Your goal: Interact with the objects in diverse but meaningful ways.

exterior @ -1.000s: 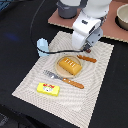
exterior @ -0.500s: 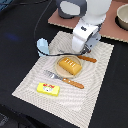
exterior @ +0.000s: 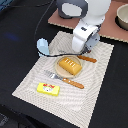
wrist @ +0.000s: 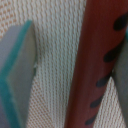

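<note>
Exterior view: bread loaf (exterior: 69,65) sits on a small plate (exterior: 58,71).
Sausage (exterior: 88,59): under the arm.
Jaws: apart, not grasping.

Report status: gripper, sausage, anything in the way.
Gripper low over the mat, jaws apart. Sausage lying on the mat between the fingers, not gripped. Bread loaf on its plate close beside; nothing blocking.

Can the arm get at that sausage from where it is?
Probably yes. The gripper is right above the sausage, and the wrist view shows the sausage lying on the mat between the fingers, nothing covering it.
</note>
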You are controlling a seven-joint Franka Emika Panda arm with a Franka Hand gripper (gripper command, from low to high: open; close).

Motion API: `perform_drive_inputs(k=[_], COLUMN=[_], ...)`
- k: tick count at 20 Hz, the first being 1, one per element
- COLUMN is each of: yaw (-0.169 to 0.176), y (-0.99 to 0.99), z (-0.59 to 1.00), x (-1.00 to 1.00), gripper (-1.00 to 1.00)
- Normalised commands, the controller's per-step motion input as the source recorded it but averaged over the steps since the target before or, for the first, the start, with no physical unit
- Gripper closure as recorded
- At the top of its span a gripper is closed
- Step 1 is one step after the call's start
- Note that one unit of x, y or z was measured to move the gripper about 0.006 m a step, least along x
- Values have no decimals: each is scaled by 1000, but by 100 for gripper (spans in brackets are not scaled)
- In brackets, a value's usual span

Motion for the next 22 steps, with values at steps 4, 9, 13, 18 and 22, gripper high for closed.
perform_drive_inputs(k=[4, 9, 13, 18, 22], yaw=[-13, -23, -7, 0, 9], y=[119, 78, 0, 0, 0], z=[195, 890, 982, 964, 631], x=[-21, -515, -1000, -1000, -1000], gripper=[100, 100, 100, 100, 100])
